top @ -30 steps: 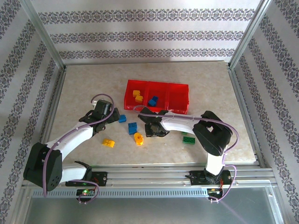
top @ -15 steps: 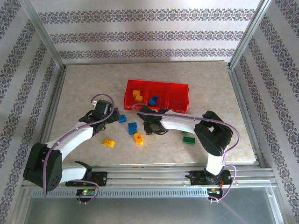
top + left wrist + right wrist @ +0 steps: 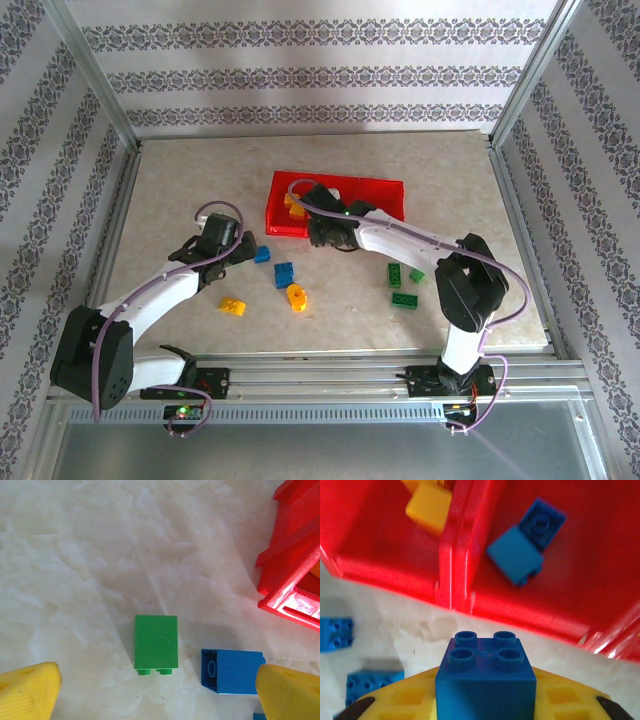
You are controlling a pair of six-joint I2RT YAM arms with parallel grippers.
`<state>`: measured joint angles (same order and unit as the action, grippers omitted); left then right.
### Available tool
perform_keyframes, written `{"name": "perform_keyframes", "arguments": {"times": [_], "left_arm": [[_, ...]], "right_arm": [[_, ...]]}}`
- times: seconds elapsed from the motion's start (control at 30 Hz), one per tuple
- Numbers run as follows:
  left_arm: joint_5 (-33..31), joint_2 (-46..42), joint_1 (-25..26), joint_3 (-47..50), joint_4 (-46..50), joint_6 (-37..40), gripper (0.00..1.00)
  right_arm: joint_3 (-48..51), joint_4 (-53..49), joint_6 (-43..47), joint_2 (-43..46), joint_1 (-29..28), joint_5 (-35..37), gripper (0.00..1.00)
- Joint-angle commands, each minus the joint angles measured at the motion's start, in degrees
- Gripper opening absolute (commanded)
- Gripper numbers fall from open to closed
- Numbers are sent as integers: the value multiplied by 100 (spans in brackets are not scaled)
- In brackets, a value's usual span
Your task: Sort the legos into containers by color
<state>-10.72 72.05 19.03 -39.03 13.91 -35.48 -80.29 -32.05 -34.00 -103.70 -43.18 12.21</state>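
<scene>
Right now a blue brick [image 3: 485,672] sits studs-up between the yellow fingers [image 3: 405,702] of the right hand [image 3: 485,702], which is narrow and pinching it. The brick hangs over the bench [image 3: 180,200] just short of the near wall of the red tray [image 3: 455,585], a little to the right of the divider between the left and middle compartments. Inside the tray, the left compartment holds two yellow bricks [image 3: 427,507] and the middle one two blue pieces [image 3: 525,542] lying tilted on the floor.

From above, the right arm reaches across the tray's near edge. Loose on the bench in front of the tray lie two more blue legos [image 3: 262,254] [image 3: 284,274], two yellow legos [image 3: 232,306] [image 3: 297,296], and, further to the right, three green legos [image 3: 395,274] [image 3: 416,276] [image 3: 405,300] close together.

The left hand [image 3: 160,695] is spread wide and holds nothing. Its yellow fingertips [image 3: 27,690] stand well apart above the bench near the tray's left corner. A green brick [image 3: 156,642] lies on the bench between them, slightly ahead, apart from both. One of the blue legos rests just beside the right-side fingertip.
</scene>
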Motion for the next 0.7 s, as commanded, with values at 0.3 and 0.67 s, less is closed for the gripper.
{"name": "perform_keyframes", "arguments": {"times": [0.3, 0.67], "left_arm": [[25, -230, -89, 94, -3, -71, 100], [12, -289, -120, 128, 46, -51, 99]], "right_arm": [[-1130, -156, 768, -1045, 639, 493, 17], [-1437, -222, 878, -1416, 761, 504, 33]]}}
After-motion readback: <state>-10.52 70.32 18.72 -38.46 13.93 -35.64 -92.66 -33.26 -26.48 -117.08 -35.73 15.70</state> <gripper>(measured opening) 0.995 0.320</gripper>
